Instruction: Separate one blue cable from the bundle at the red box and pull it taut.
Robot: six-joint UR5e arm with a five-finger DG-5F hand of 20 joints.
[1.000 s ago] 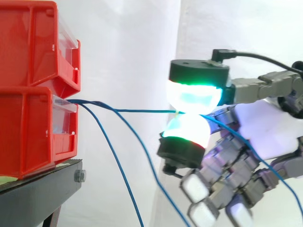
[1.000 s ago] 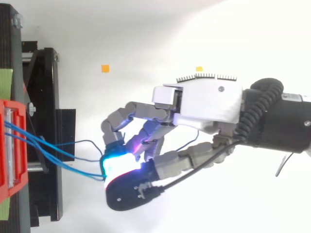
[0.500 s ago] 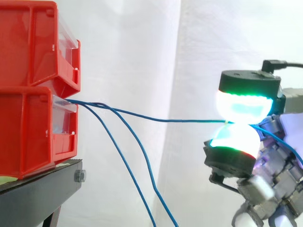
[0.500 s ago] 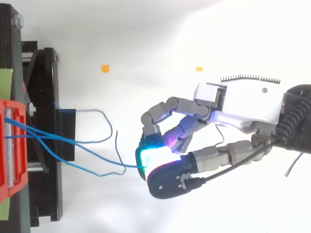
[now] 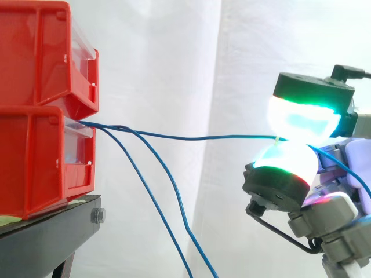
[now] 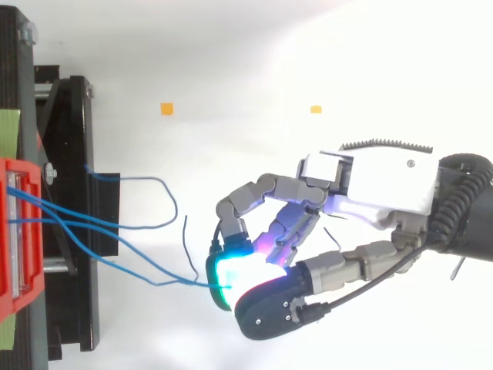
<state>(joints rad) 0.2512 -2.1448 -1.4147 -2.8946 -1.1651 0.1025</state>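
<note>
- The blue cable (image 5: 197, 138) is thin and bright blue. It comes out at the top front of the lower red bin (image 5: 35, 162) and runs nearly level to the right, with only a slight sag along the way.
- A point partway along it sits between my fingertips (image 5: 301, 123). Past them the cable carries on, bending down toward the right edge of the side view.
- My hand (image 6: 370, 173) is clamped on that cable: one glowing pad presses down from above, another presses up from below, and the cable is nipped where they meet. The pads glow white and cyan with green rims. My other fingers are curled in under the palm.
- Two loose cables (image 5: 179, 204) of the same blue leave the same bin mouth and hang away from the held one, falling in long slack curves to the bottom of the side view.
- From above, the strands fan out from the bin and one loops back on itself near the stand.
- The lower bin has a clear front panel, and an upper red bin (image 5: 35, 52) is stacked on it.
- Both bins stand on a black stand (image 5: 52, 237) at the left.
- A white curtain (image 5: 174, 58) hangs behind everything.
- In the top view the white surface (image 6: 231, 46) below carries two small orange markers (image 6: 166, 109), well apart from the cables.
</note>
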